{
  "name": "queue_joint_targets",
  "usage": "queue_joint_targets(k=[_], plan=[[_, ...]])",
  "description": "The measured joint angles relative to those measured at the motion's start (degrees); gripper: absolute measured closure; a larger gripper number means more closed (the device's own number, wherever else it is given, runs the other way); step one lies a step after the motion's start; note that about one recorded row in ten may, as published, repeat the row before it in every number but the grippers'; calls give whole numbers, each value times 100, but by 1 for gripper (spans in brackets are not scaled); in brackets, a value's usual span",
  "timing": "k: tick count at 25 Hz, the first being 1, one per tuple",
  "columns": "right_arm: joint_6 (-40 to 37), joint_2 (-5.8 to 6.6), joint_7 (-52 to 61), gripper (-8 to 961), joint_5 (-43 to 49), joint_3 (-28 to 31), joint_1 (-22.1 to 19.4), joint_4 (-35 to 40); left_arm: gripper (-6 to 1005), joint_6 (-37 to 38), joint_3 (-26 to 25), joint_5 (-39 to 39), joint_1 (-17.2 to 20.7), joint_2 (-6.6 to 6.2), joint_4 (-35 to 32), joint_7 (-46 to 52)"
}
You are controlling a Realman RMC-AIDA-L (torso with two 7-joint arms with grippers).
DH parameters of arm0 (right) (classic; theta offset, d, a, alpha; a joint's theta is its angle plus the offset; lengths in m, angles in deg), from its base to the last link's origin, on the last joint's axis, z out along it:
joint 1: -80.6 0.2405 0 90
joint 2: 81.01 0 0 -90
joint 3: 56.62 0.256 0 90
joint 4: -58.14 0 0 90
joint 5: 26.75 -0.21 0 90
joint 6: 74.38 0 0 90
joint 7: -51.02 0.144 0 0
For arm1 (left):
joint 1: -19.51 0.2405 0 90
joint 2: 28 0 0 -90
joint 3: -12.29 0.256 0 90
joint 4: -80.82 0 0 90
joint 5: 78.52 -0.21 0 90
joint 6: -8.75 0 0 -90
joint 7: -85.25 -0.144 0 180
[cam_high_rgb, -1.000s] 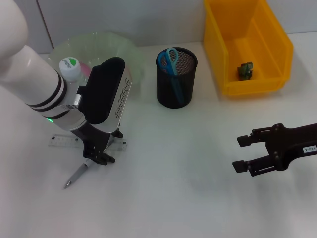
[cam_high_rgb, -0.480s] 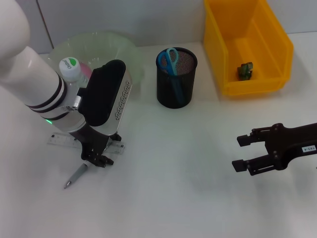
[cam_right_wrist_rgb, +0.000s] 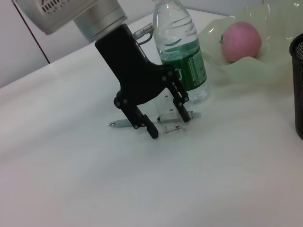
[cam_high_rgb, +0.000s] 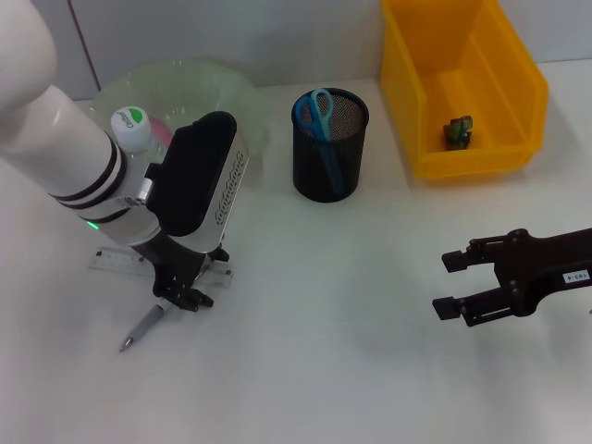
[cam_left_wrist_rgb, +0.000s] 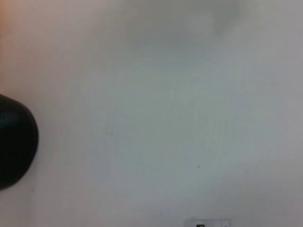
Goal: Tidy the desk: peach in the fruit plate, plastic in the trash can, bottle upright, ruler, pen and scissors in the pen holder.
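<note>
**Left gripper settled over the pen and ruler**

The table [cam_high_rgb: 351, 370] carried most things already sorted. The bin [cam_high_rgb: 462, 83] at the far right held a small dark-green scrap [cam_high_rgb: 457, 130], probably the plastic. The plate [cam_high_rgb: 199, 88] at the far left held the peach [cam_right_wrist_rgb: 242, 41], and the bottle [cam_right_wrist_rgb: 182, 52] stood upright just beside it. The holder [cam_high_rgb: 330, 145] in the middle held the scissors [cam_high_rgb: 317, 112].

The left gripper [cam_right_wrist_rgb: 163, 118] stood low over the table with its jaws spread, gripping nothing. Over the last second it had drawn slightly back towards the ruler [cam_high_rgb: 116, 264] and then dipped again, so it looked to be lining up a grasp, not lifting. The ruler lay flat, partly under the gripper. The pen [cam_high_rgb: 143, 326] lay flat too, one end between the fingertips [cam_right_wrist_rgb: 152, 131], the tip pointing away.

The right gripper [cam_high_rgb: 450, 284] hung idle at the right, open and empty; it had not moved.

Ruler and pen remained to be put in the holder.
</note>
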Motion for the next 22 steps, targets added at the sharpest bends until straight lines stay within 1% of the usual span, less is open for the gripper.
queue_joint_targets(k=[6, 15, 22], plan=[[0, 0, 0, 134, 0, -4, 2, 0, 403, 57, -3, 51, 3, 0, -112, -14], [-1, 0, 0, 134, 0, -12, 1, 0, 540, 9, 9, 44, 4, 0, -97, -21], [3, 0, -1, 134, 0, -30, 6, -7, 579, -21, 42, 22, 35, 0, -115, -16]])
